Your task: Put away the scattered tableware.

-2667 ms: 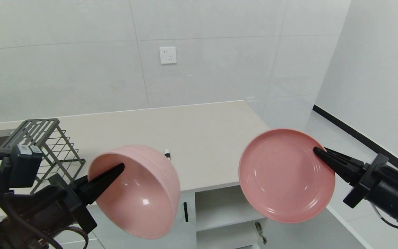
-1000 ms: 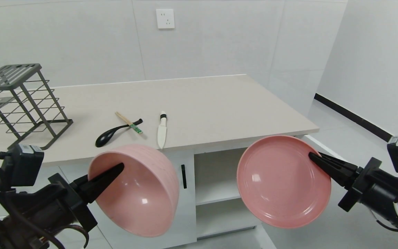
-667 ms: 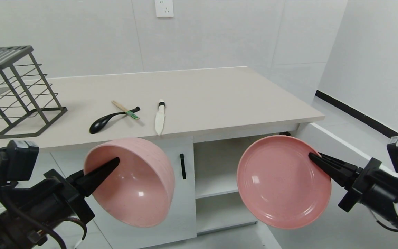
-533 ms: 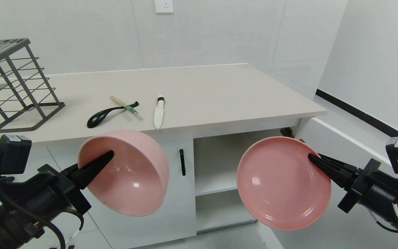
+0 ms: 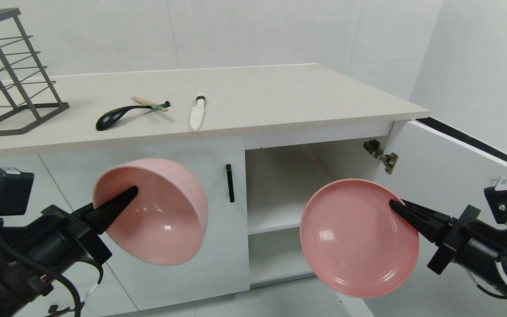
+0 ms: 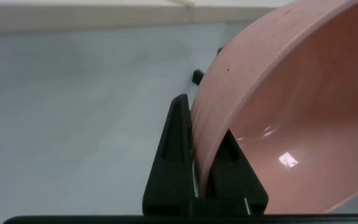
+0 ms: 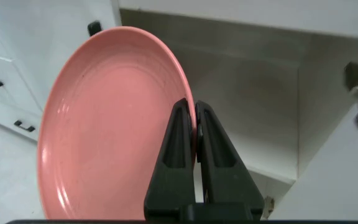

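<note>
We count one tabletop (image 5: 280, 88) over one cabinet (image 5: 218, 264), whose right compartment (image 5: 280, 193) stands open, one shelf board across it and its door (image 5: 451, 154) swung wide. One wire rack (image 5: 2, 75) stands at the tabletop's left end. We hold one pink plate (image 5: 354, 240) on edge before the open compartment, the right gripper (image 5: 392, 204) clamped tight on its rim. One pink bowl (image 5: 165, 215) hangs tilted before the closed door, its rim pinched in the left gripper (image 5: 132, 190). On the tabletop lie one white knife (image 5: 197, 115), one black spoon (image 5: 112, 116), and chopsticks (image 5: 145, 103) touching the spoon's handle.
</note>
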Robot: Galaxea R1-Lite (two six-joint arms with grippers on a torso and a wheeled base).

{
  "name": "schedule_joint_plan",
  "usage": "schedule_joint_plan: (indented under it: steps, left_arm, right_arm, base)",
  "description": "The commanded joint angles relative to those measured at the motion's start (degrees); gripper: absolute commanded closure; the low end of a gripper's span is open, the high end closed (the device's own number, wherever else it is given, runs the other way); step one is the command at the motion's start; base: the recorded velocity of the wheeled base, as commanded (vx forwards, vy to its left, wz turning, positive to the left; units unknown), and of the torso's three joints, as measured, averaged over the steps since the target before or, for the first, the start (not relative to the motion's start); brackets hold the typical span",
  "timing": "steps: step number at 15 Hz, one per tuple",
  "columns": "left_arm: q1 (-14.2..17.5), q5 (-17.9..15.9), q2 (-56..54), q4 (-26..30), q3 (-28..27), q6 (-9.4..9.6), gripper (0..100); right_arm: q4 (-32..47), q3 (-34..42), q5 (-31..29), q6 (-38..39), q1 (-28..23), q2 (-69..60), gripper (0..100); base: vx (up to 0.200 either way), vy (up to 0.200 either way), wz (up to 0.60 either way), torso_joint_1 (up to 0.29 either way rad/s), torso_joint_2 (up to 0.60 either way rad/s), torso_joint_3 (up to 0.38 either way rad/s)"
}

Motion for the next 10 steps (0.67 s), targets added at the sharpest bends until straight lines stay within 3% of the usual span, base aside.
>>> schedule_joint_plan:
  steps: [1, 3, 10]
  left_arm:
    - [-0.2, -0.1, 0.8, 0.0, 0.7, 0.2, 100]
    - [-1.7, 0.0, 1.5, 0.0, 0.9, 0.2, 100]
    - [-2.0, -0.1, 1.6, 0.2, 1.1, 0.29, 100]
  right_arm:
    - [-0.1, 0.1, -0.1, 0.0, 0.5, 0.5, 100]
    - [-0.1, 0.1, -0.1, 0.0, 0.5, 0.7, 100]
    - [-0.1, 0.1, -0.1, -0.4, 0.2, 0.7, 100]
  base:
    - [0.0, 0.0, 0.0, -0.007, 0.2, 0.163]
    - [0.0, 0.0, 0.0, -0.011, 0.08, 0.082]
    - [0.0, 0.0, 0.0, 0.0, 0.02, 0.02]
